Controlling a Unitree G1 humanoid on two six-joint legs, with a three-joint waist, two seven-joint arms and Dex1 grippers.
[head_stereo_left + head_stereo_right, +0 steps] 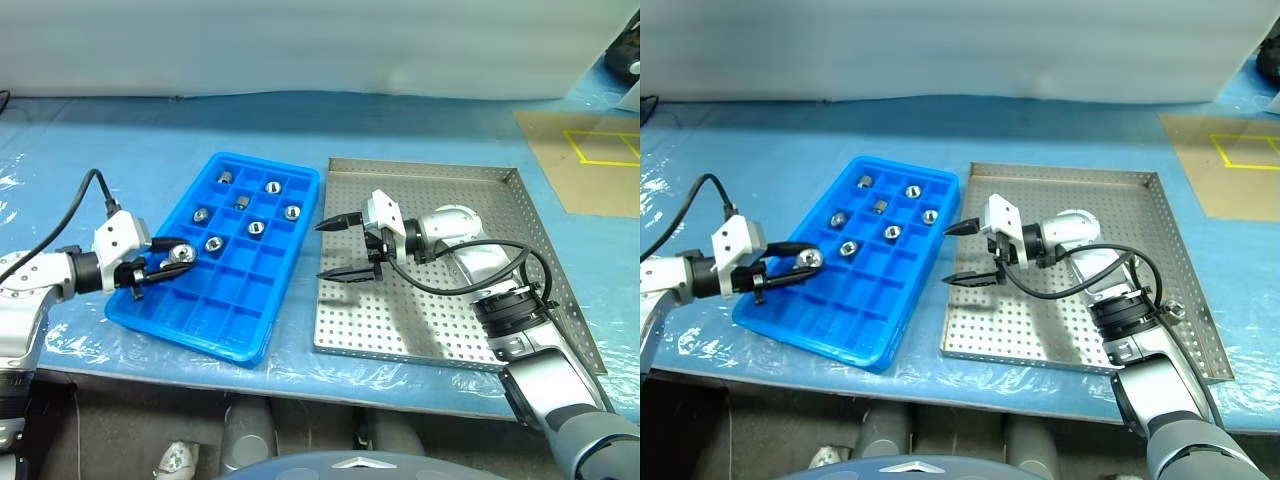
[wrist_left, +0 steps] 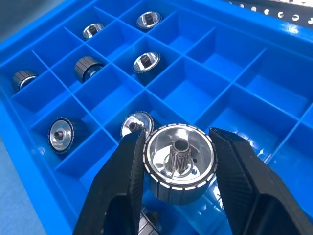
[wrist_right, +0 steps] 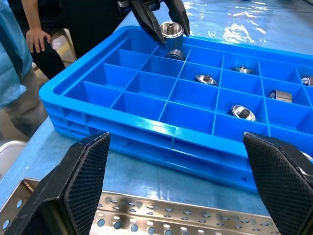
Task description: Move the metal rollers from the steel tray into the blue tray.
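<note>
Currently the left gripper [image 1: 170, 262] is clenching one roller [image 2: 180, 161] between its fingers, hovering over the near left edge of the blue tray [image 1: 262, 330]. Eight more rollers [image 1: 256, 227] are sitting in separate compartments, most of them toward the tray's far end. Just right of the blue tray, the steel tray [image 1: 455, 345] is showing one loose roller on its perforated floor. The right gripper [image 1: 345, 248] is hanging empty, jaws spread wide, over the steel tray's edge nearest the blue tray. This appears to be the placing step; next, the roller needs lowering into an empty compartment and releasing.
</note>
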